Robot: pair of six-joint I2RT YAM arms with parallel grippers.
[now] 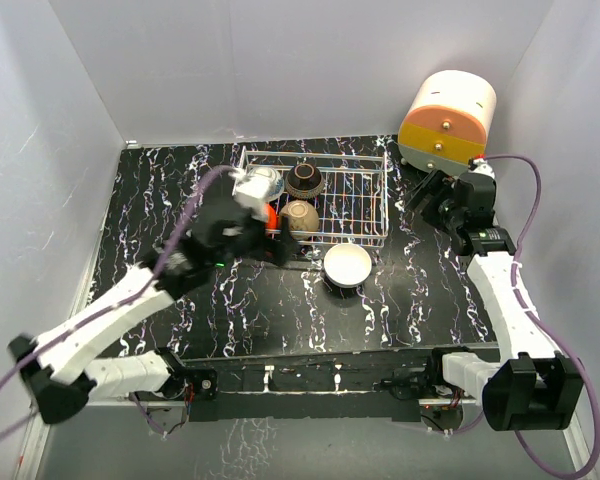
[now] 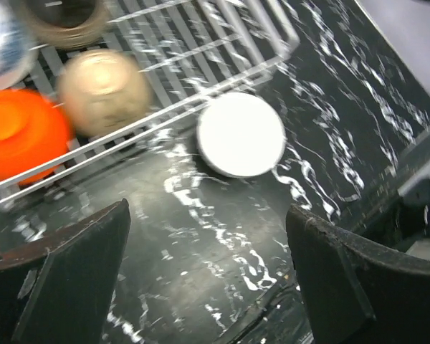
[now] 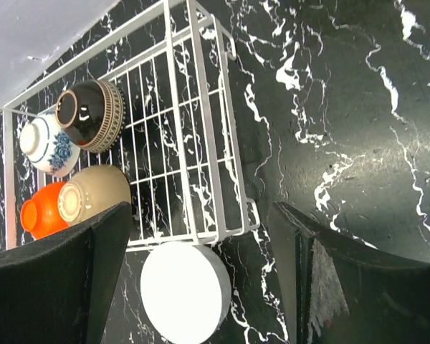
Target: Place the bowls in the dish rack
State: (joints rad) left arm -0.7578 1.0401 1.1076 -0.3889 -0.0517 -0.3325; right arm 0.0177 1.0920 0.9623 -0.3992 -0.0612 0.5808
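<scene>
The white wire dish rack (image 1: 355, 205) holds four bowls: blue-and-white (image 1: 263, 183), black (image 1: 305, 180), tan (image 1: 300, 217) and red (image 1: 271, 218), all upside down at its left end. The plain white bowl (image 1: 347, 265) stands upright on the table, touching the rack's front edge. My left gripper (image 1: 280, 247) is open and empty, above the table left of the white bowl (image 2: 241, 135). My right gripper (image 1: 425, 195) is open and empty, to the right of the rack (image 3: 193, 143), and sees the white bowl (image 3: 185, 301) below it.
A cream-and-orange round drawer unit (image 1: 446, 120) stands at the back right, just behind my right arm. The table is black marble-patterned with white walls on three sides. The right half of the rack floor holds nothing.
</scene>
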